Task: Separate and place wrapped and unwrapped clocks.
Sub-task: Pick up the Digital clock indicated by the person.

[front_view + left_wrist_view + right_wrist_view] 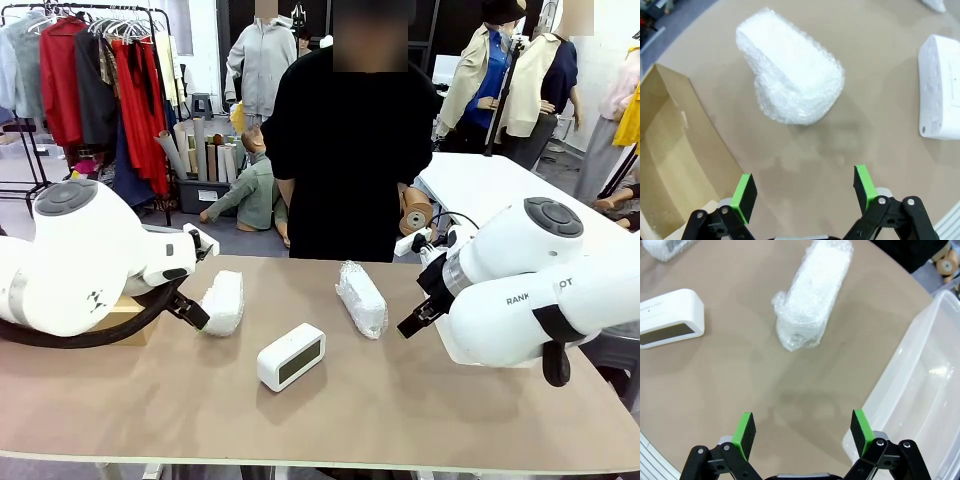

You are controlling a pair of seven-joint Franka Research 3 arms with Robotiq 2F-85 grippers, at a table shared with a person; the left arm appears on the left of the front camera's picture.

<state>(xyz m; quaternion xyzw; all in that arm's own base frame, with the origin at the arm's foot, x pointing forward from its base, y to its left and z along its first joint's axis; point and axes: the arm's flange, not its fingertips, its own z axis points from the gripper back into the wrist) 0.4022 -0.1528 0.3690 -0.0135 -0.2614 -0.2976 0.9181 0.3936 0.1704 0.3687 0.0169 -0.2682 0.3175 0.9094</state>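
Two bundles in bubble wrap lie apart on the table: the left wrapped clock ahead of the left gripper, the right wrapped clock ahead of the right gripper — both spread wide, holding nothing. The bare digital clock sits between the bundles, nearer the robot — cardboard box at left, clear plastic bin at right.

You look across tan surface: matte, evenly lit, shadows soft. Beyond far edge, on your left: clothes rack hung with red garments, grey and pale ones beside them. Just right of rack: dark bin holding upright rolls. Grey floor under rack. White wall behind. On your right: white table, brown spools at its near corner.
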